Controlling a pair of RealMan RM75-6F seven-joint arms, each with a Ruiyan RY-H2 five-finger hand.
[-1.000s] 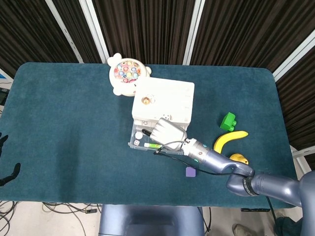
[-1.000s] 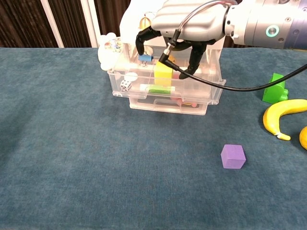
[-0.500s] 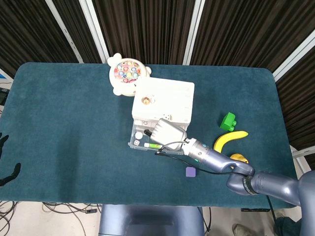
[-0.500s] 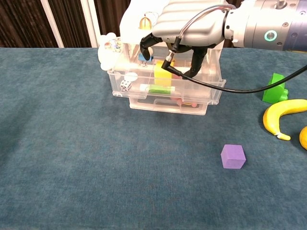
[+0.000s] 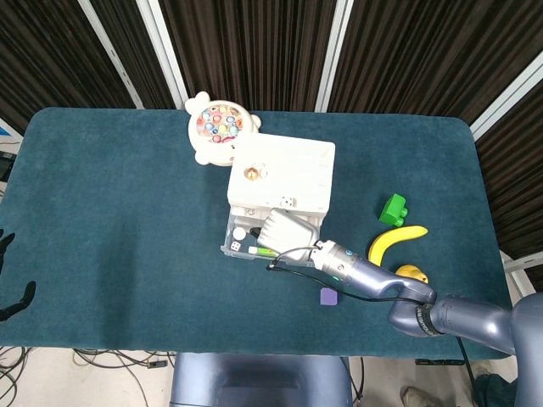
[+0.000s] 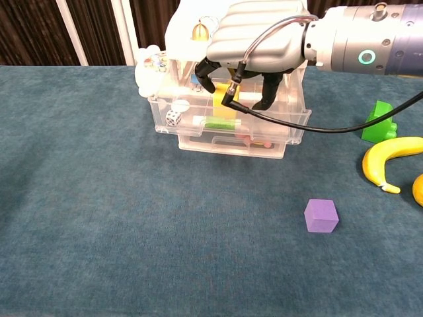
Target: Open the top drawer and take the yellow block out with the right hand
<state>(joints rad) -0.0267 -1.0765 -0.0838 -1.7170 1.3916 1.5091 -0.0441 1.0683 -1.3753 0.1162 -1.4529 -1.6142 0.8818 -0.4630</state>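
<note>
The fingers of the right hand curl apart down into the open top drawer, straddling the upright yellow block directly beneath, apparently not yet gripping it.

lab | dark curtains | teal-clothed table | floor cables

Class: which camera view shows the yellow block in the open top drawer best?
The chest view: the yellow block stands visible through the clear plastic drawer, below the right hand. In the head view, that hand hides it.
</note>
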